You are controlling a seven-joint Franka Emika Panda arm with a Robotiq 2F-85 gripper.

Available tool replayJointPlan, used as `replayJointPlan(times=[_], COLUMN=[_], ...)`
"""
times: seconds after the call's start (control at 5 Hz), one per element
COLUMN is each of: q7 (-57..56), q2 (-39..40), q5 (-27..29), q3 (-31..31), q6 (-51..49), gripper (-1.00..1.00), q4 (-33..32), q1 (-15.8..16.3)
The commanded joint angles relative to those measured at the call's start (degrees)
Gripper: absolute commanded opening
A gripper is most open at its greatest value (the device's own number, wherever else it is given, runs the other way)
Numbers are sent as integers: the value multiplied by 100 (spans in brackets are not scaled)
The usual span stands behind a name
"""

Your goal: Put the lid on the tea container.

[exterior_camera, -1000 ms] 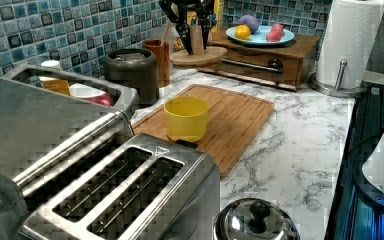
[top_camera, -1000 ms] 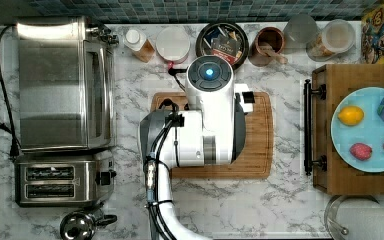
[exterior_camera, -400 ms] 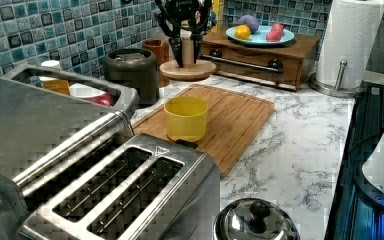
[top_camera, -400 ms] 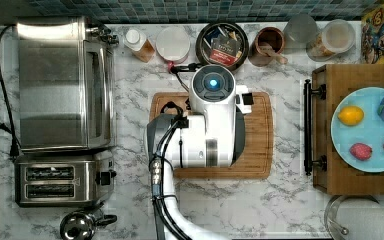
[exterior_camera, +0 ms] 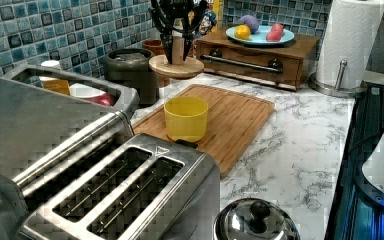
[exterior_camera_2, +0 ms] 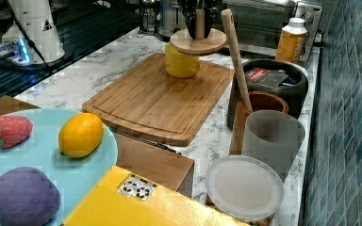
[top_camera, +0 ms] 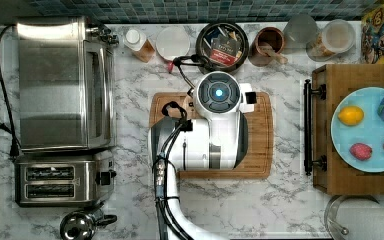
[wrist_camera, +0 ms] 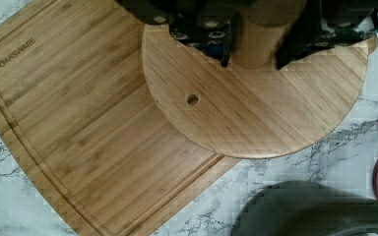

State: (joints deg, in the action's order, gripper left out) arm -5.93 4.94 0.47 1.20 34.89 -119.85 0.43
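While the wide round black-walled tea container (exterior_camera_2: 275, 80) stands open by the tiled wall, the black gripper (exterior_camera: 176, 37) pinches the round wooden lid's (exterior_camera: 176, 66) knob, its underside hidden, above the bamboo board (exterior_camera: 230, 117).

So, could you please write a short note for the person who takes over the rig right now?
Tool: shut on the knob of the wooden lid, holding it in the air.
Lid: level, above the back edge of the cutting board, beside the tea container and not yet over it.
Tea container: open, standing by the tiled wall; its packets show in the top view.
Done: lid is gripped and raised.
Left: carry the lid over the container, lower it onto the rim, release.
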Motion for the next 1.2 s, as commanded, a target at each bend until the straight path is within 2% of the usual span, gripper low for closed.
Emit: replayJointPlan(times=[0.2,0.4,0.8,1.0,1.2], q7=[251,245,44,33,122], q2=[-603,-347,375,507,530], q5=[-153,-97,-39,-98,-325], q3=[2,32,68,88,105], q6=[180,-84,-1260,-1313,-986], gripper=[-100,-100,-100,-100,-100], q4=[1363,2025,3647,3955,3877], q1=[-26,-36,-99,-98,-62])
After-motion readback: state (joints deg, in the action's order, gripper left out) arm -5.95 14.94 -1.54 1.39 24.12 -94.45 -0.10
